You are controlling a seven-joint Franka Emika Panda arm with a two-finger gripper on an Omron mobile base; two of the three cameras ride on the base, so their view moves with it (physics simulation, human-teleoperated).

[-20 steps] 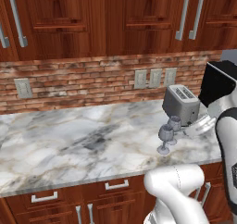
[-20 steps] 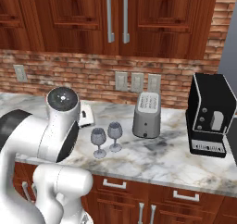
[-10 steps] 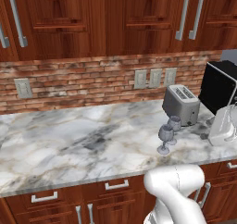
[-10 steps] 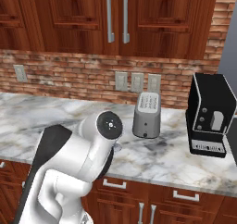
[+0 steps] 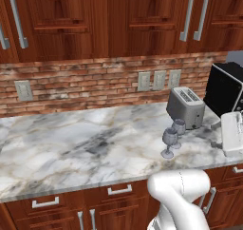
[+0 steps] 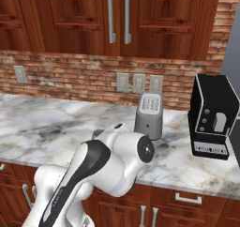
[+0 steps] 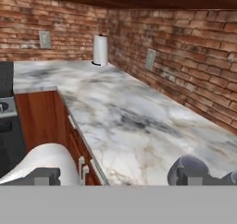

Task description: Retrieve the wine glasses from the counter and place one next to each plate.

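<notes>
Wine glasses [image 5: 172, 138]: two, upright, side by side on the counter [image 5: 85, 148], just in front of the toaster [image 5: 186, 107]
Gripper [image 7: 120, 177]: fingers spread wide, holding nothing

Hand view along the counter [image 7: 139, 121]. Brick wall [image 7: 185, 52] behind it, bearing an outlet [image 7: 150, 59]. White paper-towel roll [image 7: 100, 50] upright at the counter's far corner. At its near end, a rounded greyish form, probably a wine glass [image 7: 183, 165].
</notes>
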